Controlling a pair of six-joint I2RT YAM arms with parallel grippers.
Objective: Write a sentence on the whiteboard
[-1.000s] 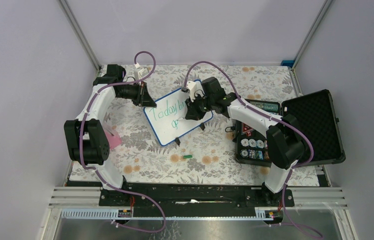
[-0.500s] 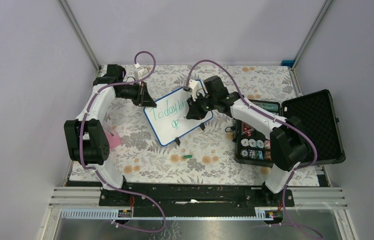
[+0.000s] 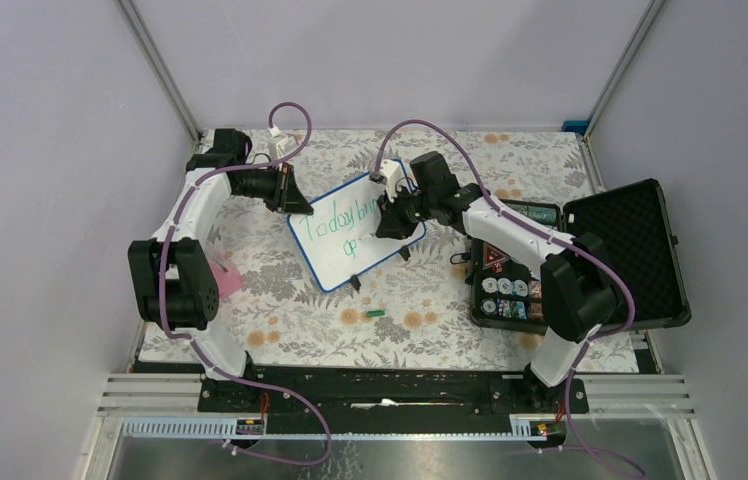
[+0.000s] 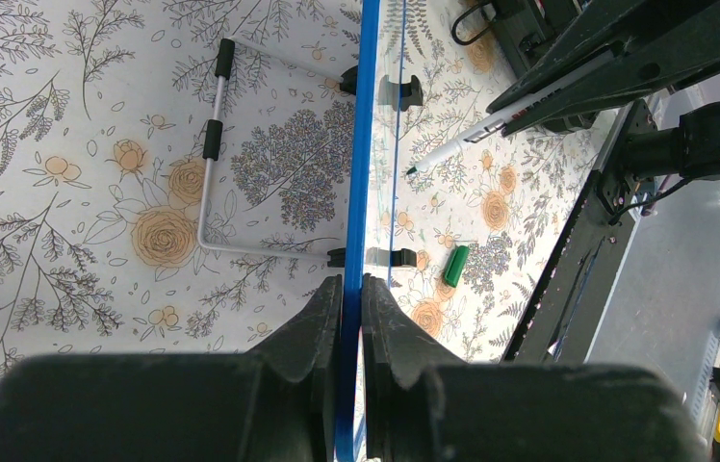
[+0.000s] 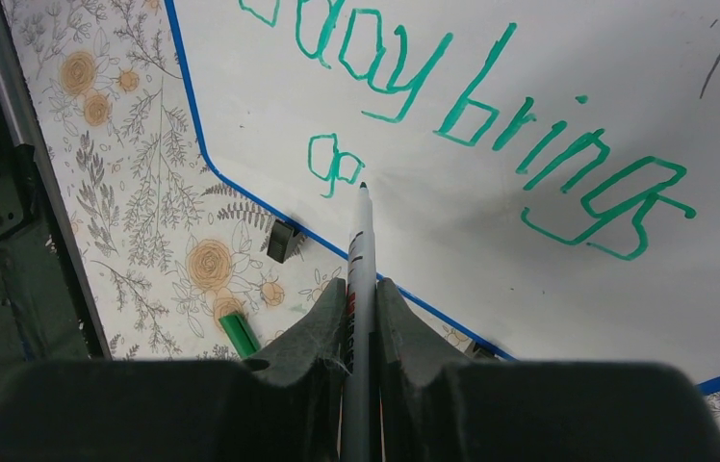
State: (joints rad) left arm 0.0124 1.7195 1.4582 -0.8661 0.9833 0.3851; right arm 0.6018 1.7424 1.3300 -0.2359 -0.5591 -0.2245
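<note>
1. Whiteboard (image 3: 342, 262) is propped on the floral table (image 3: 280, 315), its blue edge pinched tight by the left gripper (image 4: 351, 287) so strokes cannot shove it.
2. Marker (image 5: 360, 245) is clamped in the right gripper (image 5: 361, 289), tip at the sentence (image 5: 491, 120), second line.
3. Green cap (image 3: 376, 313) is seen just before the whiteboard, black case (image 3: 630, 250) to its right; neither is judged obstructive.

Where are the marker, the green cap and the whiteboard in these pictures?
marker (image 5: 361, 241): right wrist view, on the white barrel just behind the tip.
green cap (image 5: 238, 334): right wrist view, on the middle of its body.
whiteboard (image 5: 472, 226): right wrist view, on a bare white patch of its surface.
</note>
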